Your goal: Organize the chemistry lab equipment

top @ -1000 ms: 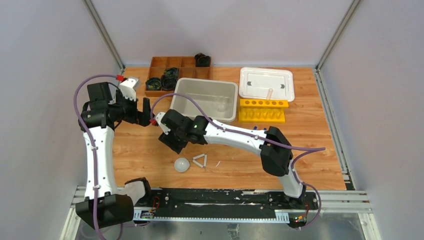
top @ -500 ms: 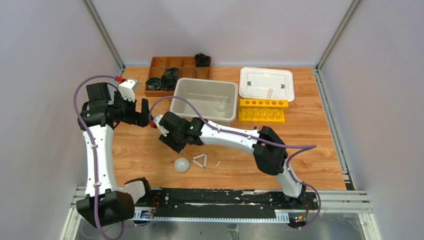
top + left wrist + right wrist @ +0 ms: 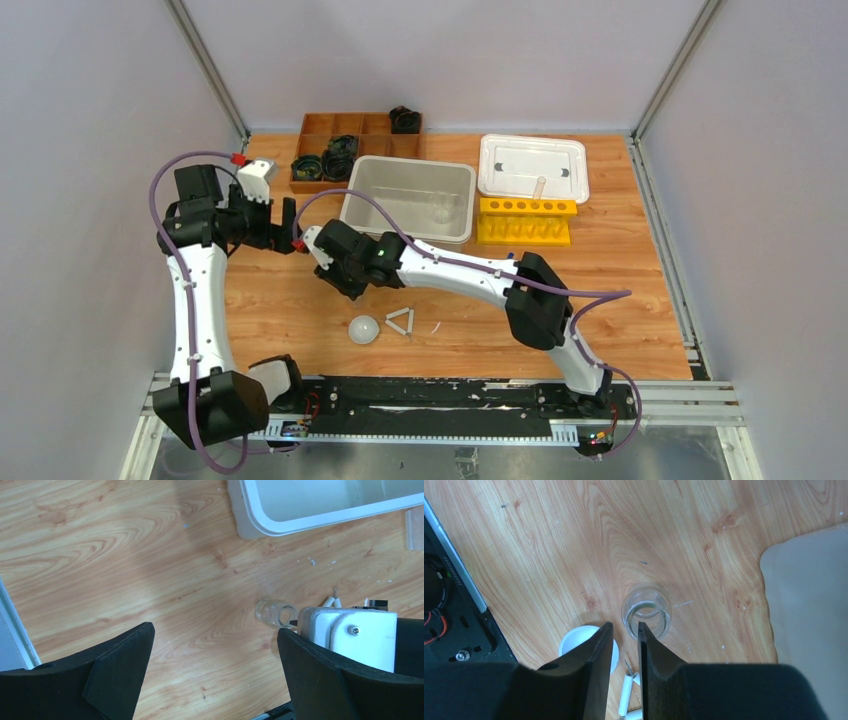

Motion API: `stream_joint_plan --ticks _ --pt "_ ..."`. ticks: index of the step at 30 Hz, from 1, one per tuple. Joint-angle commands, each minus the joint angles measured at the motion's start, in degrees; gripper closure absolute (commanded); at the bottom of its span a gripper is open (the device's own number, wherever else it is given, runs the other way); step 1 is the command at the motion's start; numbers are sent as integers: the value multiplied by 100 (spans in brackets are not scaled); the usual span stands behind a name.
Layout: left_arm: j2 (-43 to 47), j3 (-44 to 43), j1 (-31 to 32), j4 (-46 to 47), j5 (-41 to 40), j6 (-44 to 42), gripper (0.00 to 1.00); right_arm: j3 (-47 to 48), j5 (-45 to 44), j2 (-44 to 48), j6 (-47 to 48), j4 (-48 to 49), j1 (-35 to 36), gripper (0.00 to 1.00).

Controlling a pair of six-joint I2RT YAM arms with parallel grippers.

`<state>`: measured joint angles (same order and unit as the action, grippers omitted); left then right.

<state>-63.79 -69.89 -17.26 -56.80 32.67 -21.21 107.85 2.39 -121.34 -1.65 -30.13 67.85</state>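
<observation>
A small clear beaker point(image 3: 647, 611), thin-walled and round-mouthed, stands on the grainy orange wood table point(image 3: 620, 280), near the front left corner of a translucent plastic tub point(image 3: 410, 160). Closer to the front lie a smooth white bowl point(image 3: 364, 329) and a white triangle point(image 3: 400, 321) made of slim bars. A yellow rack point(image 3: 525, 222) with a row of round holes sits at the back right.

The right arm stretches low across the table toward the left, wrist tipped down. The right gripper point(image 3: 625, 626) has its matte black fingers drawn close, only a slim slit between them. The beaker's near wall sits right at that slit, and I can't tell whether they pinch it. The left arm rises tall with its elbow folded, and the left gripper point(image 3: 214, 630) hangs spread wide, holding nothing.
</observation>
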Motion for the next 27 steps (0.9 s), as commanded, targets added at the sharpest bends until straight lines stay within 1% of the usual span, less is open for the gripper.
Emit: stream_joint_plan --ticks 1,6,12,15,17,19,20,23,27 --pt "-42 67 -56 -15 -36 -9 0 225 133 -334 37 -61 70 72" --pt "4 78 -59 -16 -41 -30 0 266 126 -598 57 -152 70 74" --pt "11 94 -62 -16 -19 23 0 349 -126 -779 138 -301 70 80" --pt "30 129 -56 -16 -2 29 0 410 -229 -821 268 -380 70 85" --pt "33 140 -59 -16 -20 59 0 473 -484 -830 372 -471 70 90" --pt "32 150 -59 -16 -63 81 0 493 -605 -776 450 -531 70 98" --pt "31 167 -57 -16 -103 86 0 484 -653 -744 475 -539 70 100" --pt "41 143 -58 -85 -291 89 0 512 -705 -591 515 -608 66 100" --pt "227 167 -59 -122 -248 63 0 524 -725 -254 602 -659 70 100"
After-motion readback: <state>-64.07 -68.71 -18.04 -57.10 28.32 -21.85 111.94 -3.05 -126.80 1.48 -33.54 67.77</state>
